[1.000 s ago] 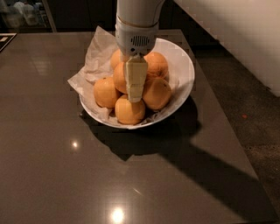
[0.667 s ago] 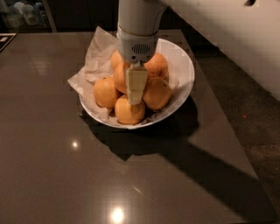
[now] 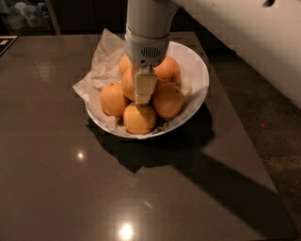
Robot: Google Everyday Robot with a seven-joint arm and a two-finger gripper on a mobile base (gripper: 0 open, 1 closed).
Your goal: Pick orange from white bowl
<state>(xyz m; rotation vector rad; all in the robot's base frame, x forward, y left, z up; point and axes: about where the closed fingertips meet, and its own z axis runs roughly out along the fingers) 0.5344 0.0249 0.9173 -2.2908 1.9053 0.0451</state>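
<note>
The tool (image 3: 143,94) hangs straight down over the middle of the heap of fruit, its pale cream end seen edge-on, so that I cannot tell how far open it is or whether it has hold of anything. Its lower end lies in front of the orange (image 3: 128,84) at the top centre of the pile, which shows only as a curve of skin to the left of the tool. Above the tool sits a grey wrist housing (image 3: 146,51) with a small vent grille, and above that the white arm (image 3: 149,14) rises out of the top of the view. Five more oranges crowd round the middle one: the left orange (image 3: 113,100), the front orange (image 3: 139,118) just below the tool's end, the right orange (image 3: 168,100), the back-right orange (image 3: 168,69) and the back-left orange (image 3: 123,63), mostly hidden. All lie in the white bowl (image 3: 199,75), which is lined with crumpled white paper (image 3: 100,60) that spills over its left and rear rim. The bowl stands on a dark, glossy table (image 3: 51,160), towards its far right part. The shadow (image 3: 188,157) of bowl and arm falls on the table in front and to the right.
</note>
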